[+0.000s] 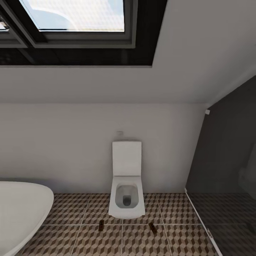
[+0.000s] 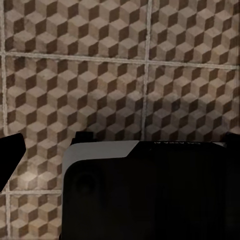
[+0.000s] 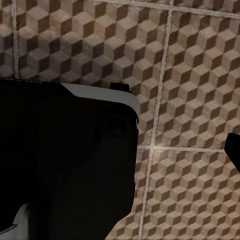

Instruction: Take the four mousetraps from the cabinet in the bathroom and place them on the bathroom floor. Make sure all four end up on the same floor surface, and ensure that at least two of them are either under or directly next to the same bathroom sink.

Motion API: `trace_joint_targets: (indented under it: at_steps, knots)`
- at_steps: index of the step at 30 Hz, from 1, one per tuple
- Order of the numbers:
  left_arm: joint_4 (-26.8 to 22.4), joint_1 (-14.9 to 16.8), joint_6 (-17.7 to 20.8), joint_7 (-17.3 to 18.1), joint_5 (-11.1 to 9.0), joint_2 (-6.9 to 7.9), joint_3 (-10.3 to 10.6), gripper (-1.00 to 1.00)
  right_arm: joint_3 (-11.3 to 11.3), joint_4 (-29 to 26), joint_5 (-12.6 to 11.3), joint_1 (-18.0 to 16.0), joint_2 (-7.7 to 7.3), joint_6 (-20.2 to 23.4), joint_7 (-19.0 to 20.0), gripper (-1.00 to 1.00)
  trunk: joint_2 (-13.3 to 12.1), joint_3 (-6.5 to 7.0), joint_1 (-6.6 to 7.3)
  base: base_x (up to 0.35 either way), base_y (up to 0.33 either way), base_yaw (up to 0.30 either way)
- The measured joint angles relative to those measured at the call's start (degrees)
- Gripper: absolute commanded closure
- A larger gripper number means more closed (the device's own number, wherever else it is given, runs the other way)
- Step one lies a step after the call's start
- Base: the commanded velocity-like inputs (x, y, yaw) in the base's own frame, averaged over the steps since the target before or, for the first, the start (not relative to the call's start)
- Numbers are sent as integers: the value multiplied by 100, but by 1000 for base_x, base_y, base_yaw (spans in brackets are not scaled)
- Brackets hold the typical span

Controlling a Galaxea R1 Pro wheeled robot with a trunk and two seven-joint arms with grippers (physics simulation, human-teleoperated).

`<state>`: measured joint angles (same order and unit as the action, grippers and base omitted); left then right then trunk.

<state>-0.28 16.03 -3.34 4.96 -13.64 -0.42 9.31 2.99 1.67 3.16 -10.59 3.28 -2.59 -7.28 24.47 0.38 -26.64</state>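
From the head view, a white toilet (image 1: 126,185) stands against the pale wall with its lid raised, and two mousetraps lie on the bathroom floor (image 1: 177,241) just in front of it: one mousetrap (image 1: 101,224) near the bowl's left front corner, the other mousetrap (image 1: 152,227) near its right front corner, each on the cube-patterned tiles and well apart from the other. A white bathtub (image 1: 21,209) curves in at the lower left, a dark glass partition (image 1: 227,160) closes the right side, and a skylight (image 1: 76,16) sits overhead. The left wrist view looks down on the tiled floor (image 2: 125,75) past a dark robot body; whether the left pincer is apart or together cannot be told. The right wrist view shows the same tiles (image 3: 195,75), and the right pincer's state likewise cannot be told.
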Motion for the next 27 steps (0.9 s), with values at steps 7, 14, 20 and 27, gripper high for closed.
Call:
trace_joint_targets:
  at_steps: [7,14,20,27]
  knots:
    - [0,-7,19,25,6,-67,0,-100,3,-5,30,0,-31,-28,1,-100,0,0,0,0,0,0]
    - [0,-14,28,18,1,-173,-2,-100,20,-41,63,-1,-75,-48,3,-100,0,0,0,0,0,0]
    - [0,-40,89,-4,-2,-193,-7,-100,29,-64,72,-1,-89,-54,3,-100,0,0,0,0,0,0]
    - [5,-103,244,-10,-1,-195,-7,-100,22,-65,60,-1,-77,-52,3,-100,0,0,0,0,0,0]
